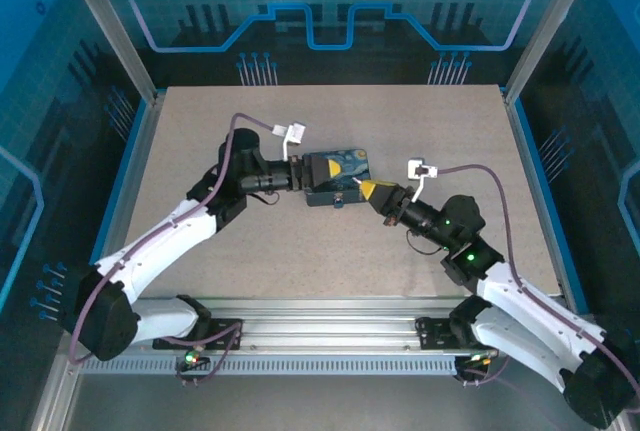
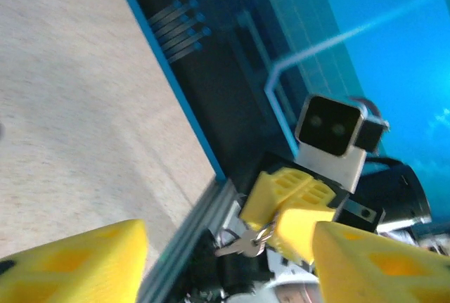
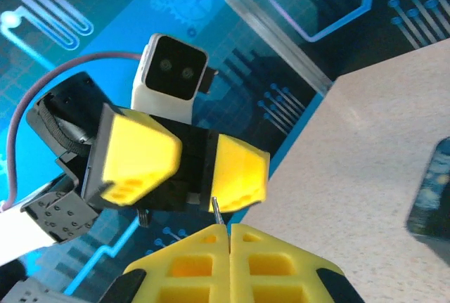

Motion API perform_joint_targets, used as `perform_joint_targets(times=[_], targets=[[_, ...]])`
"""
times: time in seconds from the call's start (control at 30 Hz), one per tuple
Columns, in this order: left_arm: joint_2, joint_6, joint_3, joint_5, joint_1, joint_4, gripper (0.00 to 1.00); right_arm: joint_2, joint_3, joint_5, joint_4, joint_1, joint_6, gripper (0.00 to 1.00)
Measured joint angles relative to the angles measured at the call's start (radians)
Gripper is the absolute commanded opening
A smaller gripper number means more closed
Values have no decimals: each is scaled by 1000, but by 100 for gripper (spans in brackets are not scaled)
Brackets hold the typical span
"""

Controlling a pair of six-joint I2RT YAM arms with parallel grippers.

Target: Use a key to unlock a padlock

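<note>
Right pincer: clamped tight, both yellow fingers pressed flat together, and the key is pinched between them.
Key, seen from the right wrist: just a thin grey sliver of blade poking out past the fingertips, right on the seam where the two pads meet.
Key, seen from the left wrist: there it is again, silvery, with a small ring at its head, jutting out from the tip of the right pincer and slanting down to the left.
Left pincer: wide open, one yellow finger low on the left and the other low on the right, with nothing gripped in the gap.
Face-off: the two pincers point straight at each other, and the right wrist view looks head-on at the left pincer with its fingers spread.
Key versus left pincer: the key sits in line with the open gap and ahead of those fingertips, touching neither one.
Overhead: the right pincer is at the near right corner of the tin box, and the left pincer is at the box's left end. Neither one touches the box.
Tin box: blue and yellow painted lid, lying flat near the middle of the desk; its dark edge also shows at the right from the right wrist.
Padlock: small, but visible from overhead on the near edge of the tin box.
</note>
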Motion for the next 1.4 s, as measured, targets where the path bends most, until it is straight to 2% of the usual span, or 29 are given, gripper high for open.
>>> perform_joint_targets(times=[0.13,0.37,0.63,0.77,1.17,1.4], targets=[[-27,39,-3,-69,34,-86,71,-32,19,4,-144,-76,-37,0],[-22,104,-11,-206,66,-209,74,-31,82,41,-351,-135,-145,0],[111,139,-8,-382,83,-279,75,106,242,172,-568,-149,-322,0],[241,154,43,-447,101,-309,76,209,337,261,-654,-151,-395,0],[589,163,347,-478,143,-321,75,499,482,455,-779,-155,-491,0],[750,198,491,-435,144,-365,68,615,528,492,-790,-171,-505,0]])
